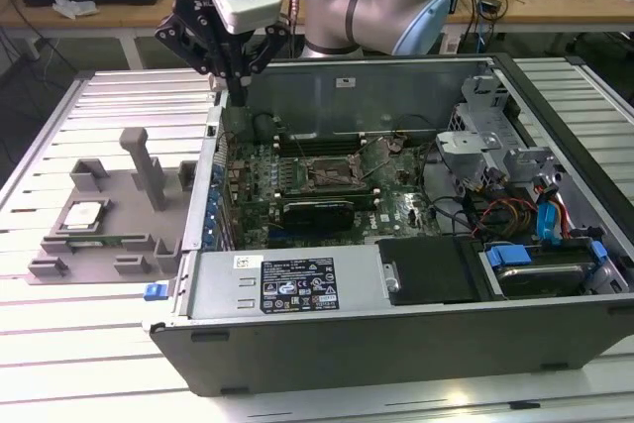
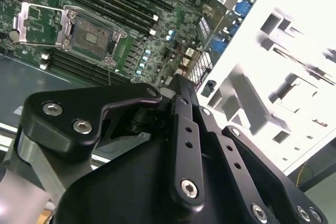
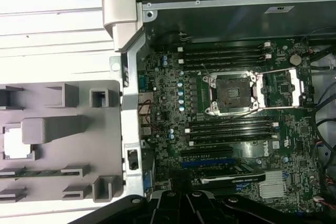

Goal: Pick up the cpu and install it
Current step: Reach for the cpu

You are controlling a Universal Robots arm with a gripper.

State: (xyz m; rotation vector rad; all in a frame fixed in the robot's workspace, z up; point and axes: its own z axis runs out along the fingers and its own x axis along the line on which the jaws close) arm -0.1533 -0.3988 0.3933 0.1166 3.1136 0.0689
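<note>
The cpu (image 1: 84, 215), a small square chip with a shiny silver top, lies flat in a recess of the grey holder (image 1: 119, 195) on the table, at the exterior view's left of the open computer case. My gripper (image 1: 239, 96) hangs over the case's back corner on that same side, shut, with nothing between its black fingers. It is well apart from the cpu. The motherboard socket (image 1: 332, 173) stands open and bare, its metal frame flipped back; both wrist views show the socket (image 3: 233, 94) (image 2: 92, 35).
The case wall (image 1: 213, 160) stands between the holder and the motherboard (image 3: 173, 129). A tall grey post (image 1: 149, 170) rises from the holder, and a green memory stick (image 1: 99, 241) lies along its front. Drive cages and cables (image 1: 515, 195) fill the case's far side.
</note>
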